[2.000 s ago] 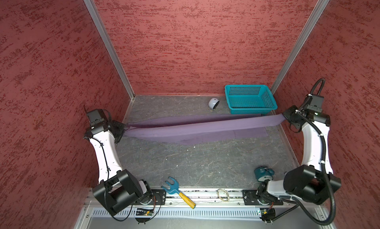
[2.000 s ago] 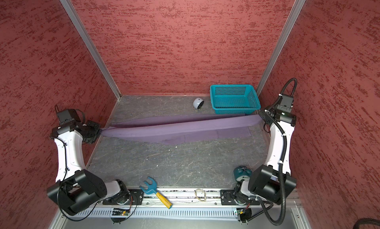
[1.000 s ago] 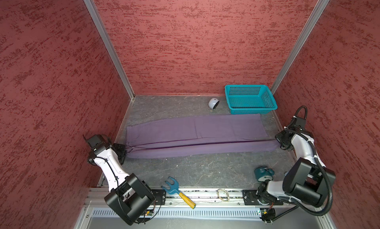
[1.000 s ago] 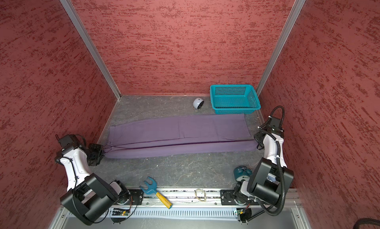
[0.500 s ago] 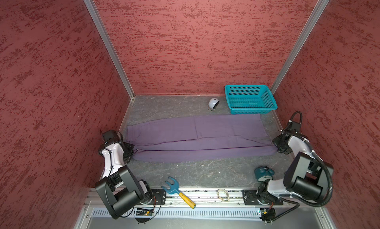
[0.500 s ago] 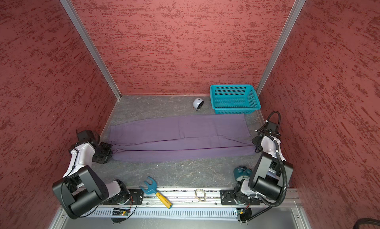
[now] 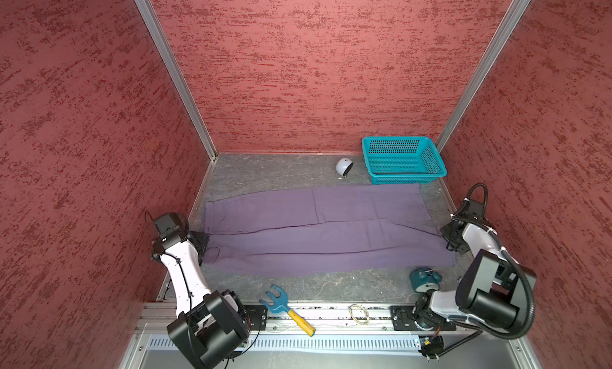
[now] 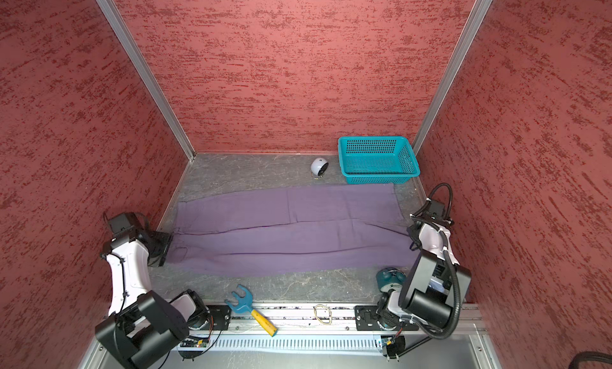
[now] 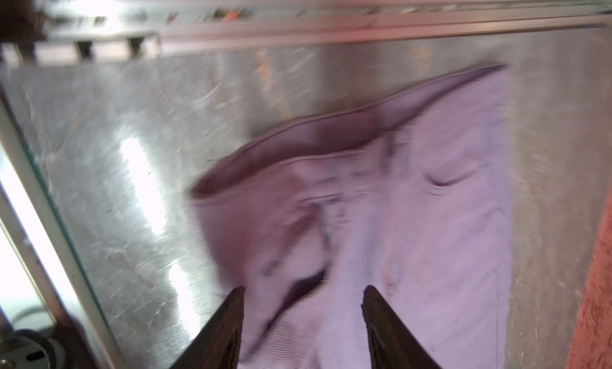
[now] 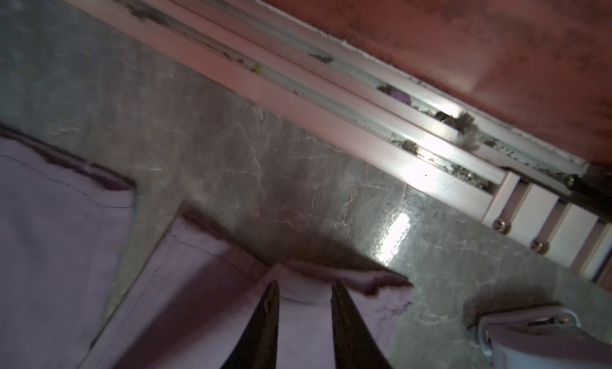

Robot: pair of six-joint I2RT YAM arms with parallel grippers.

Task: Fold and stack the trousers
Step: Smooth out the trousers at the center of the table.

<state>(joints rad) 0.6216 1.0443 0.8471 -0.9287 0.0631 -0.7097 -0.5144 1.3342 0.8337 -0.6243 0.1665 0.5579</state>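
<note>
Lab cell: red walls, aluminium rails

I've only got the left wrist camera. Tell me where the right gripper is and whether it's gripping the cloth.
Observer: The right gripper stands over the hem end of the trousers, jaws apart, and the cloth looks unpinched.
Operator: Give me the overall lay of the cloth.
Observer: In both top views it lies flat across the table, two legs side by side, with the waistband by the left gripper.
Operator: Name a spot for stacking.
Observer: A teal basket sits in the far right corner, just past the far leg.
</note>
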